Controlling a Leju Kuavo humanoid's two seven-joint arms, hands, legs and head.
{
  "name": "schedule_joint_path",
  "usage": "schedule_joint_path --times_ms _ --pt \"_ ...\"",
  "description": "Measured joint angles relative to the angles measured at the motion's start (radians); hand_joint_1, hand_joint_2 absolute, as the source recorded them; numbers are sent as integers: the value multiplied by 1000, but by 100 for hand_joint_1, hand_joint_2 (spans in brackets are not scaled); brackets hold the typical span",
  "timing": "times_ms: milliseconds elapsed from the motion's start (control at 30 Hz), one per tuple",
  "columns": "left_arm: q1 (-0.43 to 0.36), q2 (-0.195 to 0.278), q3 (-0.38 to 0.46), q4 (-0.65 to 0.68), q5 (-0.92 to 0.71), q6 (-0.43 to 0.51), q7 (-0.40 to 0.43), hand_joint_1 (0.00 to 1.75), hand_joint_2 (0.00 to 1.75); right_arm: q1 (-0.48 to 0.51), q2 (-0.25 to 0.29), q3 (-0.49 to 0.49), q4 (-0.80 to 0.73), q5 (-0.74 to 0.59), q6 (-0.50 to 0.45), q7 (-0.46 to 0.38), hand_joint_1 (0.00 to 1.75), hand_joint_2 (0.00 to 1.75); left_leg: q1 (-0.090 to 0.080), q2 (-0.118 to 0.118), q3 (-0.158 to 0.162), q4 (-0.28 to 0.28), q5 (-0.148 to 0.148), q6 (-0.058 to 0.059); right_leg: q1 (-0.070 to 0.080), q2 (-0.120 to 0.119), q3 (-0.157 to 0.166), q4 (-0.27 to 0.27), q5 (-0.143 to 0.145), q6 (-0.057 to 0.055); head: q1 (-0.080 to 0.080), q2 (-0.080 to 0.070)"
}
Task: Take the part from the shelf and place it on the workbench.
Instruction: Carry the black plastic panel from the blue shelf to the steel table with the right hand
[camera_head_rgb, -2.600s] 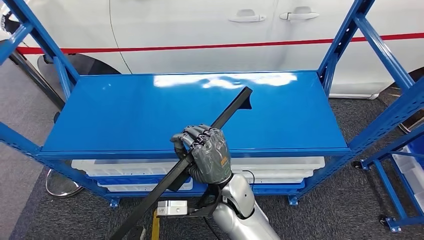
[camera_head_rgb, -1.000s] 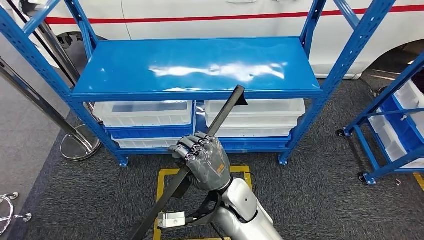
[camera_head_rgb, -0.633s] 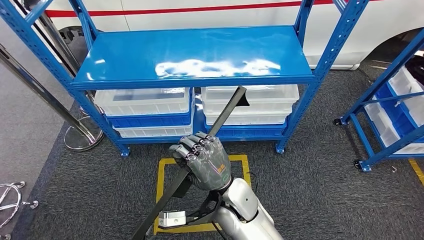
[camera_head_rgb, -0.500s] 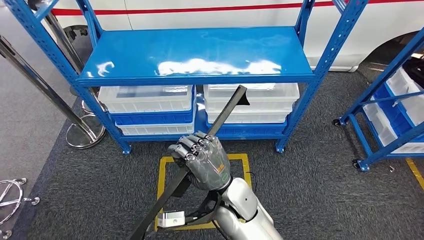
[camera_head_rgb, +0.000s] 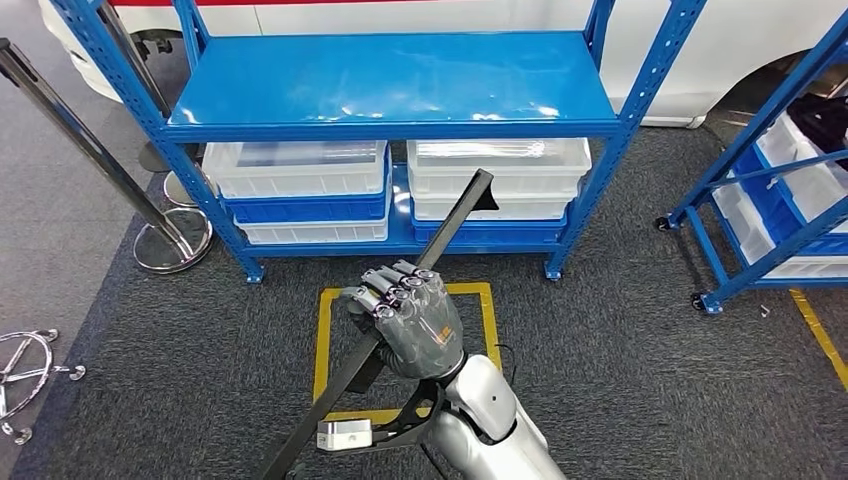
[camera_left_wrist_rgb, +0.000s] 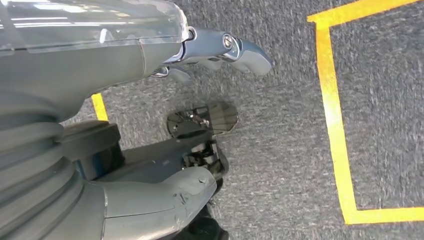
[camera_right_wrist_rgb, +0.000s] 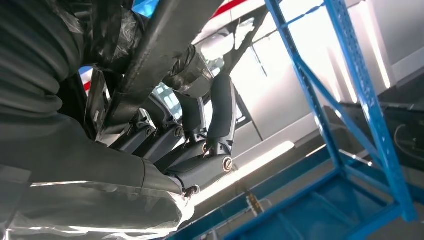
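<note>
In the head view the right hand (camera_head_rgb: 408, 325) holds the part (camera_head_rgb: 455, 222), a long, thin black bar, clear of and in front of the blue shelf (camera_head_rgb: 400, 80); it looks stiff and light but long enough to swing, so a hold nearer its middle would steady it. In the left wrist view the left hand (camera_left_wrist_rgb: 150, 55) hangs over grey carpet, its fingers (camera_left_wrist_rgb: 245, 50) loosely apart and holding nothing. In the right wrist view the fingers (camera_right_wrist_rgb: 220, 110) wrap round the bar.

The head view looked down and forward from high up at the blue shelf (camera_head_rgb: 400, 80) and carpet. The left wrist view faced the floor closely, sharing the yellow floor marking (camera_head_rgb: 322, 340) (camera_left_wrist_rgb: 334, 130). The right wrist view looked upward, close behind its hand.
</note>
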Motion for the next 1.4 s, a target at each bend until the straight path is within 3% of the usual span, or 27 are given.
schedule_joint_path --times_ms 67,100,200,233,267,300,400,467,533,600,633,700,733,767,800,833,900,933,1000,1067,1100,1167,1233,1267,1300,1333,1400 --pt "0 0 -1 0 0 1 0 0 175 0 0 0 0 0 0 0 175 175 2 -2 -7 4 -6 -11 -4 -3 -7 -8 16 -14 0 0" --pt "1 1 -1 0 0 1 0 0 175 0 0 0 1 0 0 0 175 175 3 -4 -16 26 -31 -17 -7 -6 -12 -13 25 -23 0 0" --pt "3 1 -1 0 0 2 0 0 175 -1 1 0 2 0 0 0 175 175 9 -6 -68 197 -154 -35 -10 -10 -36 -15 47 -36 -1 0" --pt "3 1 -1 0 0 2 0 0 175 0 1 0 2 0 0 0 175 175 12 -6 -79 254 -176 -40 -10 -11 -45 -12 53 -36 -1 0" --pt "3 1 -1 0 0 2 0 0 175 0 1 0 3 0 0 0 175 175 14 -6 -77 282 -179 -44 -11 -12 -55 -9 58 -34 -1 0" --pt "3 1 -1 0 0 2 0 0 175 0 1 0 4 1 0 0 175 175 17 -6 -57 272 -163 -46 -12 -12 -63 -5 63 -32 -1 0" --pt "1 2 -1 0 1 2 -1 0 175 -1 1 0 4 2 0 2 175 175 20 -8 73 87 -106 -48 -15 -12 -85 11 71 -22 0 0" --pt "0 2 -2 0 2 1 -2 0 175 -1 1 0 4 3 0 2 175 175 16 -13 117 9 -107 -41 -13 -11 -94 16 79 -9 0 0" --pt "1 1 -2 0 4 1 -2 0 175 -1 1 0 4 3 0 3 175 175 14 -14 116 0 -102 -27 -12 -11 -99 16 89 7 0 0" --pt "1 1 -2 0 4 1 -2 0 175 -2 1 0 4 3 0 4 175 175 16 -11 106 -5 -88 -5 -14 -8 -109 36 65 18 0 0" --pt "0 1 -2 0 5 1 -2 0 175 -2 0 0 4 3 0 4 175 175 17 -9 98 -8 -79 7 -14 -6 -123 70 30 21 0 0" --pt "-1 1 -2 0 5 1 -2 0 175 -2 0 0 4 3 0 5 175 175 13 -7 77 -6 -64 20 -15 -4 -162 191 -60 25 0 0" --pt "-1 1 -2 0 5 1 -2 0 175 -1 -1 0 5 3 0 5 175 175 11 -6 65 -4 -56 22 -15 -4 -179 252 -89 27 0 0" --pt "-1 1 -2 0 5 1 -2 0 175 -1 -2 0 6 3 0 5 175 175 9 -6 52 -1 -49 22 -15 -4 -184 290 -96 28 0 0" --pt "-1 1 -2 0 5 1 -2 0 175 -1 -2 0 6 3 0 5 175 175 7 -6 39 3 -42 21 -15 -4 -172 295 -82 27 0 0" --pt "-1 1 -2 0 5 1 -2 0 175 -1 -2 0 7 3 0 5 175 175 7 -6 27 8 -36 20 -15 -4 -141 263 -54 25 0 0" --pt "-1 0 -2 0 5 2 -2 0 175 -2 -2 0 7 3 0 5 175 175 5 -6 7 20 -26 13 -12 -4 -49 136 -16 16 0 0" --pt "-1 0 -2 0 6 2 -2 0 175 -3 -1 0 7 3 0 5 175 175 4 -7 0 23 -20 9 -9 -3 -13 79 -15 11 0 0" --pt "-2 0 -2 0 6 5 -1 0 175 -4 0 0 7 4 0 5 175 175 2 -7 -6 23 -6 -3 -3 -1 11 24 -25 3 -1 0" --pt "-2 1 -2 0 8 6 0 0 175 -6 0 0 7 4 0 4 175 175 3 -7 -10 21 4 -16 -5 -2 -1 18 -9 -9 0 0" --pt "-1 1 -2 0 8 7 1 0 175 -7 1 0 7 4 0 3 175 175 4 -8 -17 30 -10 -22 -7 -3 -9 16 1 -18 -1 0" --pt "-1 2 -1 0 9 7 2 0 175 -8 2 0 8 5 0 3 175 175 8 -10 -43 98 -89 -33 -11 -7 -30 13 24 -32 -1 0" --pt "-1 2 -1 0 11 7 3 0 175 -8 3 0 8 6 0 3 175 175 10 -10 -74 225 -178 -44 -9 -8 -59 14 46 -38 -1 0" --pt "-1 3 -1 0 12 7 3 0 175 -8 3 0 9 6 0 3 175 175 10 -10 -80 276 -193 -47 -9 -8 -75 16 56 -38 -1 0" --pt "-1 3 -1 0 14 7 3 0 175 -8 3 0 9 6 0 4 175 175 10 -10 -72 300 -186 -48 -8 -8 -90 18 67 -37 -1 0" --pt "-1 3 -1 0 15 7 2 0 175 -8 3 0 10 6 0 4 175 175 10 -10 -46 288 -161 -48 -8 -8 -105 20 77 -35 -1 0" --pt "-3 4 -1 0 17 7 1 0 175 -9 3 0 11 6 0 6 175 175 9 -10 52 169 -122 -40 -7 -8 -130 27 94 -30 -1 0"
